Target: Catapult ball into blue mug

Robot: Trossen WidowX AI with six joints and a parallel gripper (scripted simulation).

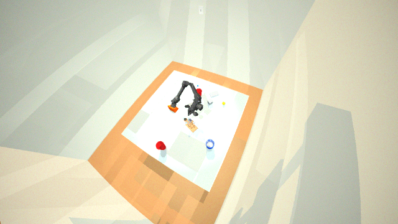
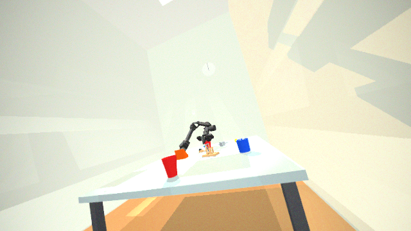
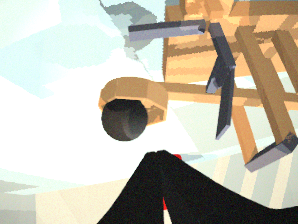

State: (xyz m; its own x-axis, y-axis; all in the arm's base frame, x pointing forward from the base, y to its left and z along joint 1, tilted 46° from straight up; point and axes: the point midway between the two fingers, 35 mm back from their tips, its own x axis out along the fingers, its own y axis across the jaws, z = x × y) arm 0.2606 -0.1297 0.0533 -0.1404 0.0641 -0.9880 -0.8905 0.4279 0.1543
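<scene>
White tabletop (image 1: 149, 124) (image 2: 205, 183): one blue mug (image 1: 210, 144) (image 2: 243, 145), one catapult (image 1: 191, 126) (image 2: 210, 154) (image 3: 200, 65), one dark ball (image 3: 124, 120); fingers pressed together.

No words, labels, brand names, numbers or signs can be read on anything on the table or around it. The round clock (image 2: 209, 68) on the far wall shows a dark hand, but its face is too small and blurred for any numerals to be made out.
</scene>
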